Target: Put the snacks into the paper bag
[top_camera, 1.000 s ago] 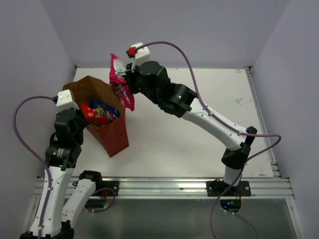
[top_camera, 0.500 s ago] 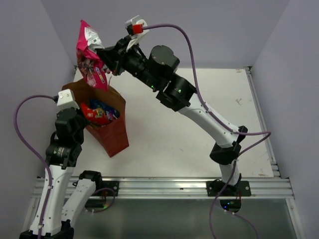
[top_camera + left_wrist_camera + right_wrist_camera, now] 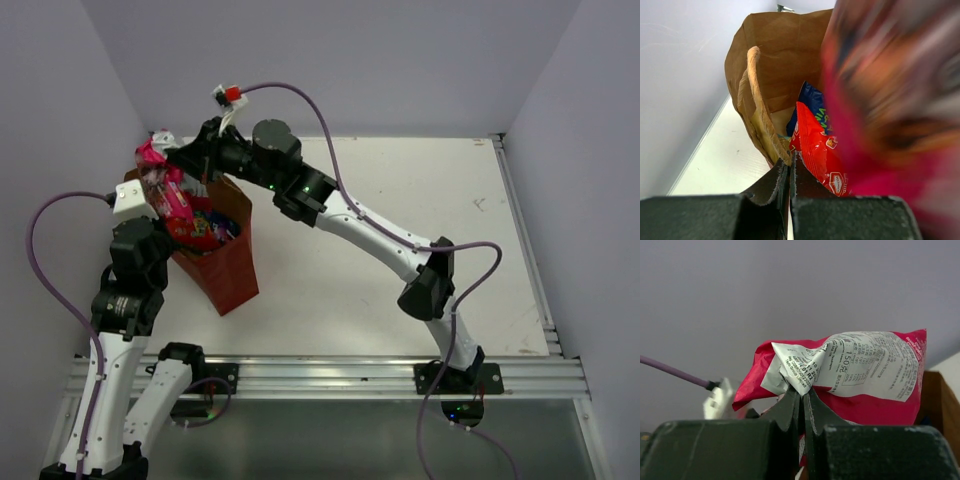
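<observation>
The paper bag [image 3: 228, 272] stands upright at the table's left, red-brown outside and kraft brown inside [image 3: 785, 55]. My left gripper [image 3: 163, 240] is shut on the bag's near rim [image 3: 788, 161] and holds the mouth open. A red packet [image 3: 815, 145] and a dark blue packet [image 3: 812, 102] lie inside. My right gripper [image 3: 172, 160] is shut on a top corner of the pink-and-silver packet [image 3: 865, 370], which hangs over the bag's left side with its lower end in the mouth [image 3: 170, 200]. It shows as a pink blur in the left wrist view [image 3: 900, 125]. The other packets are partly hidden.
The grey side wall [image 3: 60, 120] is close to the bag's left and the back wall is just behind it. The right arm [image 3: 350, 215] stretches across the table from the near right base. A twisted paper handle [image 3: 752, 75] loops along the bag's rim.
My right arm carried the pink-and-silver packet from the bag's right edge up and over to the left, then lowered it to the bag's mouth. The left arm and bag stayed put.
</observation>
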You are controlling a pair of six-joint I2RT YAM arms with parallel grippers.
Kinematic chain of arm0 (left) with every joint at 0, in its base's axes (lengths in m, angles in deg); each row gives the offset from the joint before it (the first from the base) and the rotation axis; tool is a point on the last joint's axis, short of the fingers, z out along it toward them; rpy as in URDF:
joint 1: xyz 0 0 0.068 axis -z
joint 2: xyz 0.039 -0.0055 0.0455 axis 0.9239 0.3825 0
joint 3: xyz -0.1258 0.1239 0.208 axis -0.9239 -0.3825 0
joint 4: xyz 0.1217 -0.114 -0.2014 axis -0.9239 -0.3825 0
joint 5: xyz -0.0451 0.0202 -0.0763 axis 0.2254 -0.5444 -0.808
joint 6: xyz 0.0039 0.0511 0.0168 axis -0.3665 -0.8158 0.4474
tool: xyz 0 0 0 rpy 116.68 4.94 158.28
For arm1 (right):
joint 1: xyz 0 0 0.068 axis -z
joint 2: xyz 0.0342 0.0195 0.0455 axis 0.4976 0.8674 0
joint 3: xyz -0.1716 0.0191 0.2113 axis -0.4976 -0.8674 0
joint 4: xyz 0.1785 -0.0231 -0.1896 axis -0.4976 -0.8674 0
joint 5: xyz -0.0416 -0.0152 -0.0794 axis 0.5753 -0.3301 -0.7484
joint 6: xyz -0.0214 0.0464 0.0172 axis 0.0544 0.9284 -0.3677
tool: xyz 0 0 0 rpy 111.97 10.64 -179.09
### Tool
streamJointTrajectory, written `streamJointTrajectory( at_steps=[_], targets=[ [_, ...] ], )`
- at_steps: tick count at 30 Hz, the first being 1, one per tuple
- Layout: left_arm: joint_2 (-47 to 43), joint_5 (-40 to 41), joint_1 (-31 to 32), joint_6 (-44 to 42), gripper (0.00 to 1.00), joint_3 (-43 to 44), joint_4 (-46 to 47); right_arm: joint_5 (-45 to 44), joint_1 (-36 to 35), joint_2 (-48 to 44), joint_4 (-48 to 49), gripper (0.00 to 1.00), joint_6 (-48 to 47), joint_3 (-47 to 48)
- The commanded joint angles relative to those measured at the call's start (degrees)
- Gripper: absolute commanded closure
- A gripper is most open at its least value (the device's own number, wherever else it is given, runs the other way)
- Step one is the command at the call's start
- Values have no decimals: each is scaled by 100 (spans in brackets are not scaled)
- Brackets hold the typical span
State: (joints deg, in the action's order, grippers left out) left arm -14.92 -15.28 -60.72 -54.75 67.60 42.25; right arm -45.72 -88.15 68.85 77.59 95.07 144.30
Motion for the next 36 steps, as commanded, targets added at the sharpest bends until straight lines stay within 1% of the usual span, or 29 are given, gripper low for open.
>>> streamJointTrajectory(
  at_steps=[1,3,6,8,9,10,11,13,15,17,18,19,20,21,22,23,24,25,26,30,32,35,36],
  targets=[
    [-17,52,42,-54,100,102,196,380,99,-18,538,100,467,-256],
    [-17,52,33,-46,100,102,196,520,144,96,521,100,643,-423],
    [-17,61,33,-54,100,93,196,530,223,446,180,100,679,-302],
    [-8,69,33,-46,100,93,196,390,232,745,-364,100,443,127],
    [1,78,42,-54,100,84,196,380,240,982,-950,100,337,791],
    [18,78,42,-54,100,101,196,406,258,1323,-1182,100,188,1076],
    [19,87,33,-46,100,102,196,415,249,1431,-1332,100,134,1262],
    [27,96,33,-46,100,93,178,442,267,1337,-1308,99,55,1107],
    [45,122,33,-46,100,93,178,372,276,1170,-1185,99,-51,669],
    [54,131,33,-28,100,93,169,222,267,1107,-1394,98,-217,657],
    [62,157,33,-19,100,84,161,231,267,1125,-1691,96,-296,805],
    [62,166,33,-19,100,84,161,353,249,1099,-1816,79,-471,850],
    [62,184,33,-11,100,84,152,432,258,1037,-1896,65,-551,807],
    [62,192,33,-11,100,84,152,511,249,959,-1931,47,-622,728],
    [62,192,33,-11,100,84,152,616,258,853,-1906,37,-814,614],
    [80,201,33,-11,100,84,152,722,249,548,-1775,28,-903,335],
    [71,210,33,-11,100,93,152,775,232,379,-1704,25,-973,184],
    [71,210,33,-2,100,93,143,802,232,169,-1634,25,-1113,52],
    [80,227,33,-10,100,102,143,802,240,-199,-1563,21,-1175,-158],
    [89,237,33,-11,100,110,134,732,232,-1080,-1518,19,-1492,-389],
    [98,254,33,-11,100,110,126,548,232,-1474,-1649,18,-1720,-494],
    [80,263,33,-2,100,110,125,258,240,-1766,-1834,16,-1993,-766],
    [89,254,33,-10,100,110,117,31,240,-1863,-1896,16,-2115,-828]
  ],
)
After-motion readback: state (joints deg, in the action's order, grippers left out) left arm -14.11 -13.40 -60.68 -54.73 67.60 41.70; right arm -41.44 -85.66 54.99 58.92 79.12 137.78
